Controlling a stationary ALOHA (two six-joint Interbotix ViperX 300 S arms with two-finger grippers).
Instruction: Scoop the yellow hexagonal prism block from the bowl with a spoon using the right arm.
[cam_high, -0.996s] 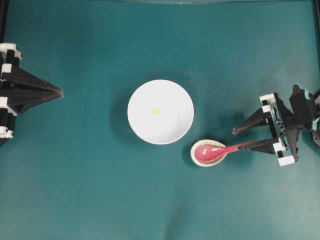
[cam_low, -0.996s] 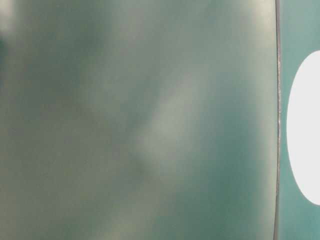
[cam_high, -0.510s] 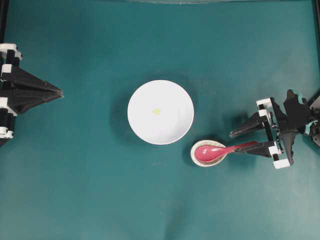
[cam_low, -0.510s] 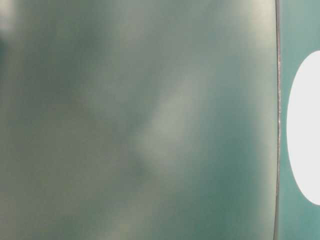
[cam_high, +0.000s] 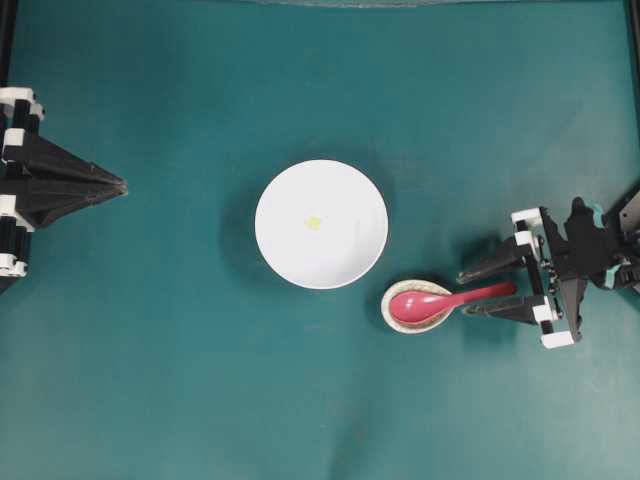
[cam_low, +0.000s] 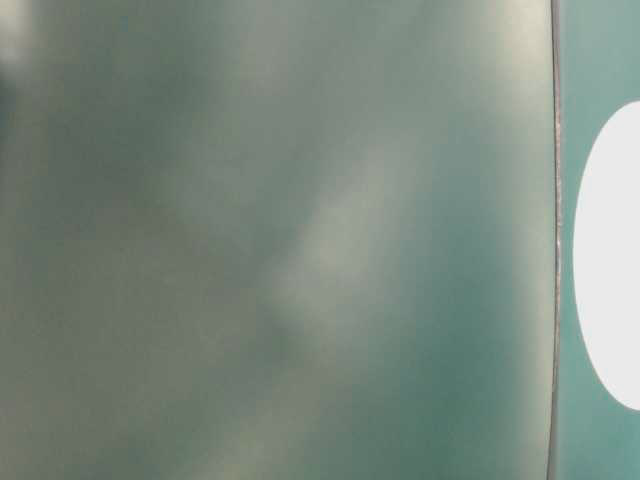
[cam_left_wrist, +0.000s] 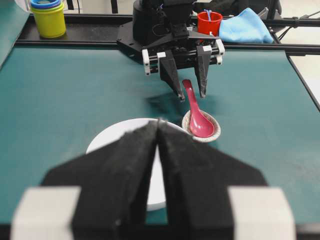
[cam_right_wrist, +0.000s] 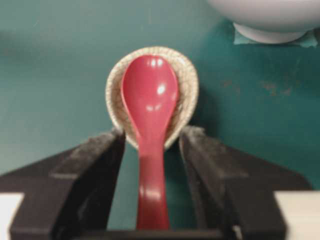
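Spoon (cam_right_wrist: 150, 115) handle between open right pincer (cam_right_wrist: 152, 145) fingers.

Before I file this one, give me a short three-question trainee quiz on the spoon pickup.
1. True or false: the right gripper has shut on the pink-red spoon.
2. The spoon's scoop rests in: A) the white bowl B) the speckled spoon rest C) the table.
3. Where is the yellow hexagonal block?

Key
1. False: the fingers stand open either side of the handle.
2. B
3. In the white bowl, near its middle.
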